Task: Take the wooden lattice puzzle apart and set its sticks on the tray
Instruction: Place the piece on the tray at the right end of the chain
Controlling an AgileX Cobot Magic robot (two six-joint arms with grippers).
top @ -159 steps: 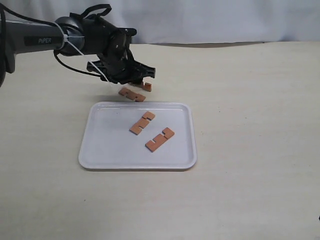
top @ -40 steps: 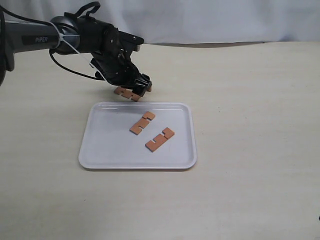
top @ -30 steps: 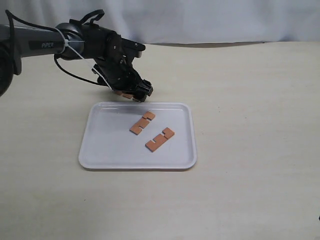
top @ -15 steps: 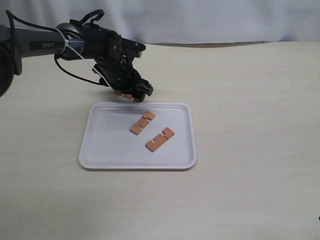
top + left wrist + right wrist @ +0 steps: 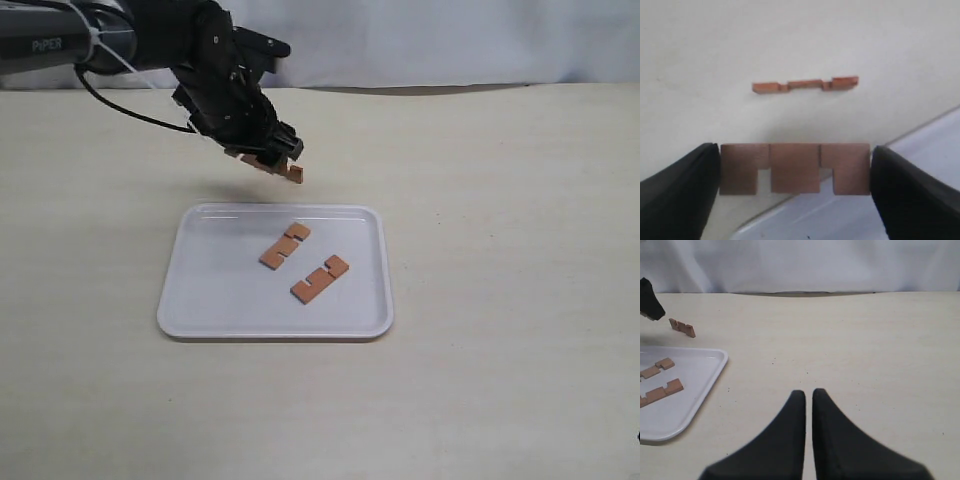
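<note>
No assembled lattice puzzle is in view, only four separate notched reddish-brown sticks. My left gripper [image 5: 266, 160] is shut on one stick [image 5: 795, 168], clamped end to end between its black fingers and held in the air just behind the tray's far edge. Another stick [image 5: 805, 85] stands on its edge on the table beside it [image 5: 296, 175]. Two sticks [image 5: 285, 246] [image 5: 320, 279] lie flat on the white tray [image 5: 210, 300]. My right gripper [image 5: 808, 392] is shut with nothing in it, low over bare table to the right of the tray [image 5: 700, 390].
The tan tabletop [image 5: 500, 250] ends at a white cloth backdrop [image 5: 450, 40] behind. The left arm's black cable [image 5: 130, 110] hangs over the table behind the tray.
The left gripper came down onto the flat stick behind the tray, shut on it and has now risen with it. The edge-standing stick and the two tray sticks stayed put.
</note>
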